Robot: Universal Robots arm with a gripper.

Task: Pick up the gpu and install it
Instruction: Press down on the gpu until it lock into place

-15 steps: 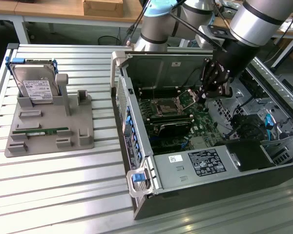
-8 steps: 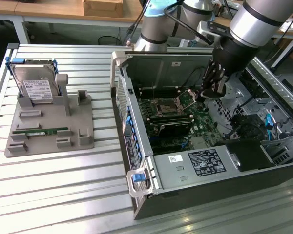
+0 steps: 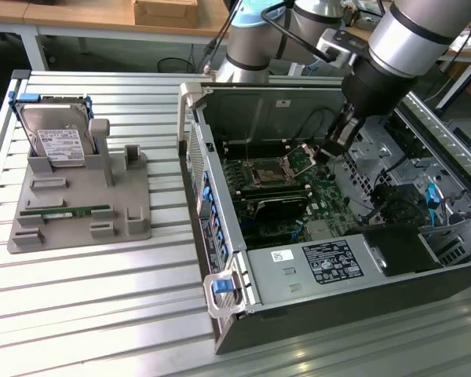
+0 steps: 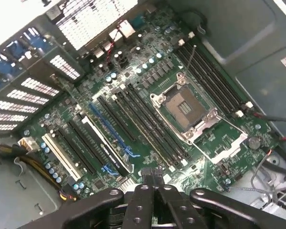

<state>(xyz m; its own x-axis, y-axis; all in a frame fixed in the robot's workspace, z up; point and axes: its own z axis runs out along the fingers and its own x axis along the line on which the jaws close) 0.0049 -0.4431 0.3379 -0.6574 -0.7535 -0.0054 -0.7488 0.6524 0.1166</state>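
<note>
**Graphics card in its slot, jaws closed above the board**

The gpu point(image 4: 107, 148), a thin dark card seen edge-on from the wrist camera, stands upright in a long slot on the motherboard point(image 4: 148, 71). It sits between a white slot and a blue one, and its long axis runs parallel to the other slots. From how level it lies, it appears to be seated already, though the view is too dim to confirm that it is fully home.

In the exterior view the gpu point(image 3: 276, 206) is a dark strip low inside the open computer case point(image 3: 220, 259), with its length running across the case. The gripper point(image 3: 335, 144) hangs above the board near the processor socket point(image 3: 268, 171). The card therefore lies towards the exterior view's left of the jaws and nearer the camera, apart from them and not touching.

In the wrist view the gripper point(image 4: 154, 177) has its jaws drawn together, and nothing can be seen held between them. The single arm reaches into the case from above.

Outside the case, on the ribbed metal tabletop point(image 3: 102, 298), a grey holder point(image 3: 129, 196) carries a hard drive point(image 3: 56, 137) standing at its back and a green memory stick point(image 3: 67, 210) lying flat.
</note>
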